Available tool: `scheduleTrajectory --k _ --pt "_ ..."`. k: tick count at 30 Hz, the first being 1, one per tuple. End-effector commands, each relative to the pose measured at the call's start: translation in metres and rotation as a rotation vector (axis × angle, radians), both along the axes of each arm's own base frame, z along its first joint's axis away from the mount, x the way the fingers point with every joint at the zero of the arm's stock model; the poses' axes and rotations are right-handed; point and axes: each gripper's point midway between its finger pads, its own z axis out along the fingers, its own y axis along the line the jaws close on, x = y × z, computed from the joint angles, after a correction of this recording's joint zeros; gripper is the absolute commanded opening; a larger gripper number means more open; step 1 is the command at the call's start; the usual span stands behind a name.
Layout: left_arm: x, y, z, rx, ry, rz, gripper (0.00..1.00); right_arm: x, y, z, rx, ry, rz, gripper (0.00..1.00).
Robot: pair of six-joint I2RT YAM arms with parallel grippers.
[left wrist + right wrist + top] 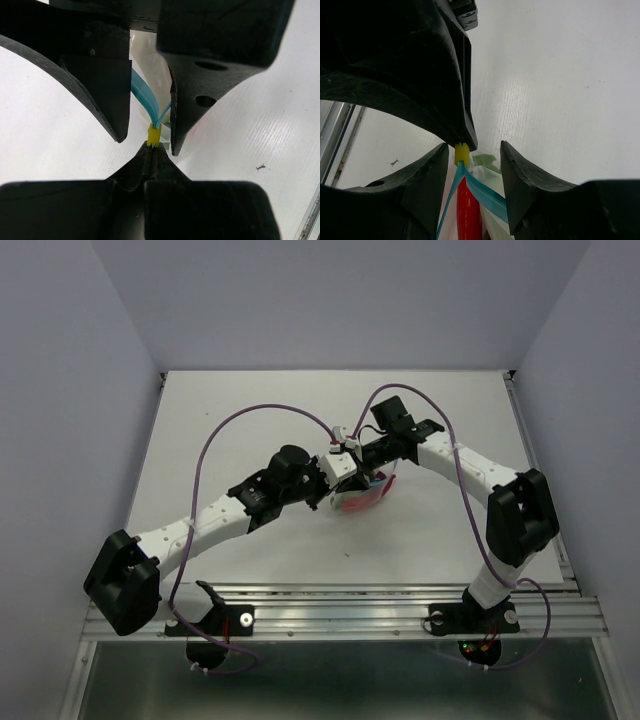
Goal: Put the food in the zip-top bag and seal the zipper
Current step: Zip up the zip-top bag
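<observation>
**Food bagged as far as can be seen, zipper not yet run shut**

The bag (362, 497) sits mid-table (250, 410), a little right of centre, with both arms meeting over it. The left gripper (151, 150) has its fingers pressed together on the yellow slider (154, 135) at one end of the zipper (142, 92). The right gripper (475, 147) holds nothing, its fingers parted a moderate way on either side of the bag's top edge. The red chili (468, 210) and the radish's green leaves (484, 161) show inside the plastic, but the onion cannot be made out. From the slider the two blue strips run apart, so loading looks done or nearly so. I judge what remains is to steady the bag and draw the slider along the whole edge.
</observation>
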Motion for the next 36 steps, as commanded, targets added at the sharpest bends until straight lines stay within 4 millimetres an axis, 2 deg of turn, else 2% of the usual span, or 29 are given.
scheduleTrajectory --k 1,9,13,20,23,26,27,28,32,36 --pt "0.006 -0.005 0.009 -0.012 -0.019 0.009 0.0 -0.004 0.005 0.036 0.046 -0.097 0.02 0.52" --pt "0.007 -0.007 0.009 -0.013 -0.013 0.004 0.0 -0.006 0.006 0.039 0.052 -0.089 0.02 0.5" --pt "0.007 -0.008 0.007 -0.011 -0.011 -0.001 0.0 -0.002 0.006 0.043 0.049 -0.091 0.005 0.43" --pt "0.008 -0.007 0.015 -0.025 -0.032 0.005 0.0 0.003 0.003 0.029 0.007 -0.095 -0.017 0.41" --pt "0.007 -0.006 0.016 -0.029 -0.034 0.007 0.0 0.006 0.002 0.026 -0.006 -0.099 -0.027 0.33" --pt "0.008 -0.004 0.016 -0.027 -0.038 0.021 0.0 0.012 0.002 0.024 -0.026 -0.109 -0.049 0.17" --pt "0.008 -0.004 0.016 -0.027 -0.037 0.023 0.0 0.013 0.001 0.024 -0.029 -0.109 -0.053 0.07" --pt "0.009 -0.003 0.016 -0.028 -0.037 0.029 0.0 0.013 0.001 0.024 -0.029 -0.111 -0.054 0.01" --pt "0.011 -0.001 0.017 -0.036 -0.035 0.061 0.0 0.013 0.001 0.024 -0.028 -0.114 -0.053 0.01" --pt "0.019 0.01 0.013 -0.038 -0.022 0.161 0.0 0.021 -0.005 0.018 -0.077 -0.146 -0.095 0.01"
